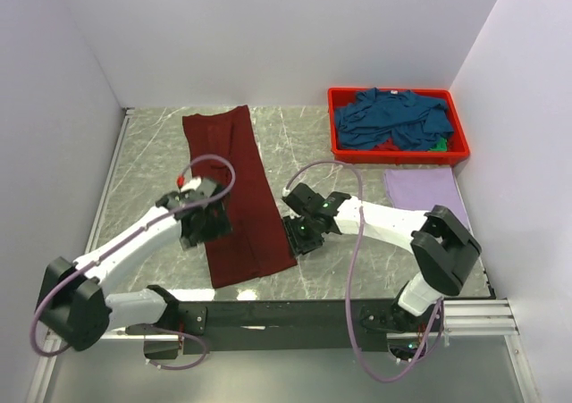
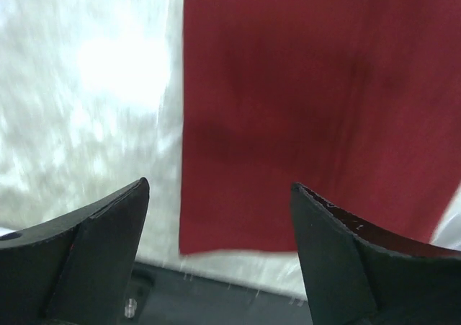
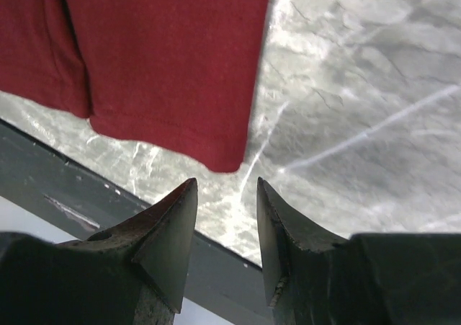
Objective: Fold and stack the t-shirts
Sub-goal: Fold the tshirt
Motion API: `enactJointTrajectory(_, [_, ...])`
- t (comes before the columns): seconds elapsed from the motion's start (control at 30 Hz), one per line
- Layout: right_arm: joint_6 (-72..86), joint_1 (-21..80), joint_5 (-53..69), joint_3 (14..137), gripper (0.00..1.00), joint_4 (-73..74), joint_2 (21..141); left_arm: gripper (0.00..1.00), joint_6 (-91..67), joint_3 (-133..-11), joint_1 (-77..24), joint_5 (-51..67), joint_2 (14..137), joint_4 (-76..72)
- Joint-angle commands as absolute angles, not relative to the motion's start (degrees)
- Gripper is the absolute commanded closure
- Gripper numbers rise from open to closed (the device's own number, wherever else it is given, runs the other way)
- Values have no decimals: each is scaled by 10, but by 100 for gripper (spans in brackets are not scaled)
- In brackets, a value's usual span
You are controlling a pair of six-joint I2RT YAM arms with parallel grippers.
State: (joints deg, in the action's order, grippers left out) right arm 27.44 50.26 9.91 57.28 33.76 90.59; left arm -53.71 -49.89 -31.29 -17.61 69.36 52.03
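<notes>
We find the dark maroon t-shirt (image 1: 234, 193) lying flat on the marble worktop (image 1: 152, 153) as a long narrow strip. It runs from the far left-centre down toward the near edge on a slight slant. Its near end stops just short of the dark rail (image 1: 295, 314) that borders the worktop.

The left hand (image 1: 207, 229) sits over the left edge of this strip, near its near end. In the left wrist view the left hand (image 2: 220, 184) has its fingers (image 2: 108, 224) spread wide with nothing between them. The maroon t-shirt (image 2: 310, 109) fills the right of that view and bare worktop (image 2: 86, 123) the left.

The right hand (image 1: 299, 235) sits just beside the strip's right near corner. In its wrist view the right hand (image 3: 226, 182) shows a narrow gap between its fingers (image 3: 173, 231), and they hold nothing. The corner of the maroon t-shirt (image 3: 166, 58) lies just ahead of them, apart from them, with a folded layer's edge visible at the left.

The teal-blue t-shirts (image 1: 393, 121) are heaped in the red plastic bin (image 1: 398, 157) at the far right. The pale lavender t-shirt (image 1: 427, 191) lies flat on the worktop just in front of that bin.
</notes>
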Motion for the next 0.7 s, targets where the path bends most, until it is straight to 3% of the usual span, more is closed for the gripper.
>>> enactJointTrajectory(0.0, [284, 506, 114, 575, 55, 309, 934, 16, -637, -461, -350, -149, 648, 560])
enactJointTrajectory(0.53, [285, 555, 59, 586, 57, 330, 1012, 20, -684, -401, -379, -113, 662, 580])
enactJointTrajectory(0.67, [292, 557, 31, 584, 65, 345, 1020, 20, -683, -396, -383, -102, 670, 579])
